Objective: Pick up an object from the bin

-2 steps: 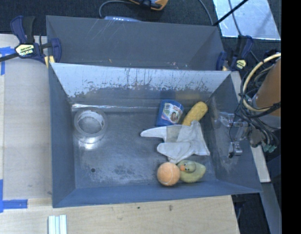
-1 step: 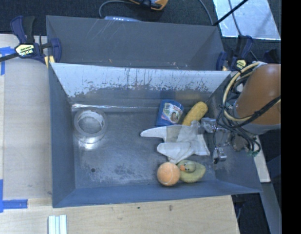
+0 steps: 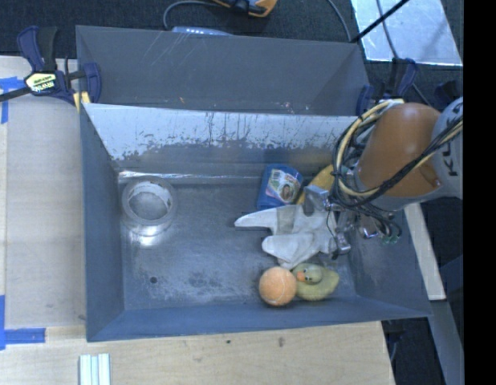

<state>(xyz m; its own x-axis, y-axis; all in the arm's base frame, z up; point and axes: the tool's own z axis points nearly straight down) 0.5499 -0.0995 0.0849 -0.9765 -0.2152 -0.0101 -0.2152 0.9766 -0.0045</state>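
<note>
My gripper (image 3: 335,235) hangs low at the right side of the bin, its white fingers pointing left over the bin floor. Whether anything sits between the fingers is hidden. Just below the fingers lie a yellow-green rubber duck (image 3: 316,281) and an orange ball (image 3: 277,286), side by side near the front wall. A blue packet with a printed label (image 3: 280,185) lies behind the fingers, and a yellow piece (image 3: 320,180) shows next to it under the arm.
A clear plastic cup (image 3: 148,203) stands at the left of the bin floor, far from the gripper. The arm's orange cover and cables hang over the bin's right wall.
</note>
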